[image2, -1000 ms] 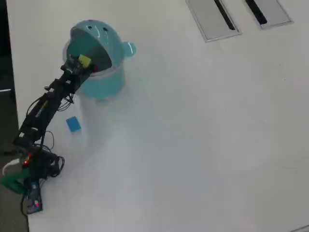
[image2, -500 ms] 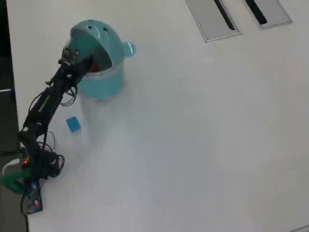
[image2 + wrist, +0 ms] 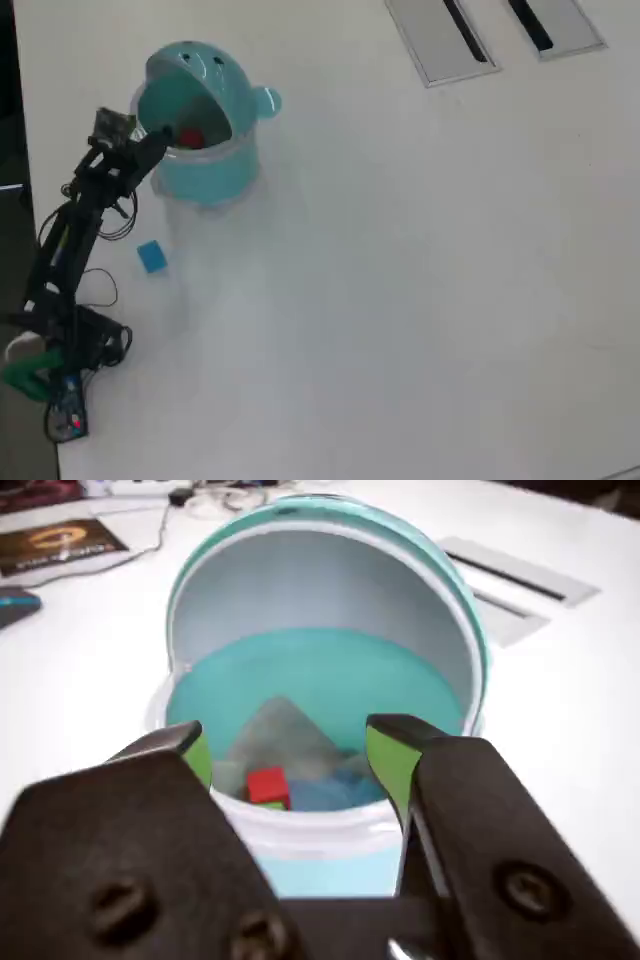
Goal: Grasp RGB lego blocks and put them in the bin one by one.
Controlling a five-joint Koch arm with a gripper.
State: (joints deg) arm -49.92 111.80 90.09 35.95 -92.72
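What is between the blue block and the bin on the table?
Nothing: the overhead view shows only bare white table between the blue block and the bin.

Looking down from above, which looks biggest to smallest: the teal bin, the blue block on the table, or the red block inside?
1. Bin
2. Blue block
3. Red block, though it's partly hidden, so the last two are unsure.

Red block (image 3: 267, 784) in bin (image 3: 205, 175) — blue block (image 3: 152, 256) outside
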